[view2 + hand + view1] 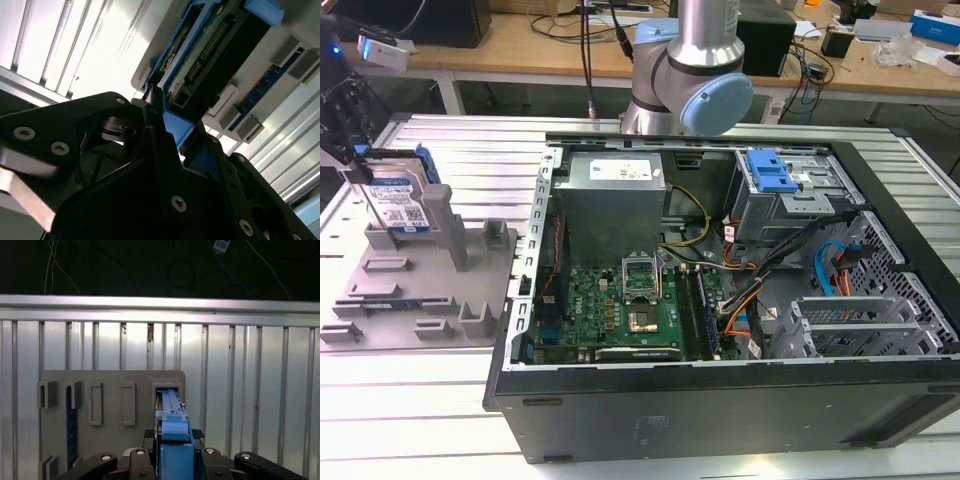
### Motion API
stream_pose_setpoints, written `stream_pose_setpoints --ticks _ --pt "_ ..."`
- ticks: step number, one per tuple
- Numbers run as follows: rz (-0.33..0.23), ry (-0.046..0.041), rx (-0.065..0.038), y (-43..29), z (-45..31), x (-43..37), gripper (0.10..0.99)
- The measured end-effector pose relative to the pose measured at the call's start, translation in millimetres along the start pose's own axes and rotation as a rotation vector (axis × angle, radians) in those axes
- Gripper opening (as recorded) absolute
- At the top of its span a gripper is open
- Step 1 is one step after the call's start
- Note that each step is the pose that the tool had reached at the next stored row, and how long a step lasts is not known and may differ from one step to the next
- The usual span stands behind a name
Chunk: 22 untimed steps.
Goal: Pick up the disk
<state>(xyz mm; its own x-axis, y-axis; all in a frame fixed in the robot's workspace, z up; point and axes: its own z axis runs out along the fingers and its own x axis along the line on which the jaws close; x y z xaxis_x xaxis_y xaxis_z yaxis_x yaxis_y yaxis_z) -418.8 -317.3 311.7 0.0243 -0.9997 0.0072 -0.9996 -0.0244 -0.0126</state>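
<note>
On the ribbed aluminium table (440, 400), at nine o'clock of the open computer case (720, 300), the black tool (174, 452) pinches the upright silver, blue-railed disk (398, 200) in the grey fixture (420, 280); an off-centre grip could let it slip or jam.

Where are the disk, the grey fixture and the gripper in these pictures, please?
disk (400, 205), exterior view, on its label.
grey fixture (415, 285), exterior view, on its flat base.
gripper (172, 447), first wrist view, between its fingertips.
</note>
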Motion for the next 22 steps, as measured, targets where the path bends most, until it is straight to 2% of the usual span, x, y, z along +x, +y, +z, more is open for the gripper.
stream_pose_setpoints --ticks 3,7,11,12,16,18,20,22 --pt "0.000 -0.0082 0.002 -0.1 -10.3 1.7 0.369" --pt "0.000 -0.0144 0.003 -0.2 -20.8 3.3 0.369" --pt "0.000 -0.0197 0.004 -0.4 -38.4 5.7 0.369" --pt "0.000 -0.0209 0.004 -0.4 -46.5 6.3 0.369" --pt "0.000 -0.0215 0.004 -0.7 -65.6 8.1 0.369" --pt "0.000 -0.0217 0.004 -0.8 -76.9 9.1 0.369" --pt "0.000 -0.0220 0.004 -0.9 -91.2 10.2 0.369" --pt "0.000 -0.0224 0.004 -1.0 -100.9 10.9 0.369"
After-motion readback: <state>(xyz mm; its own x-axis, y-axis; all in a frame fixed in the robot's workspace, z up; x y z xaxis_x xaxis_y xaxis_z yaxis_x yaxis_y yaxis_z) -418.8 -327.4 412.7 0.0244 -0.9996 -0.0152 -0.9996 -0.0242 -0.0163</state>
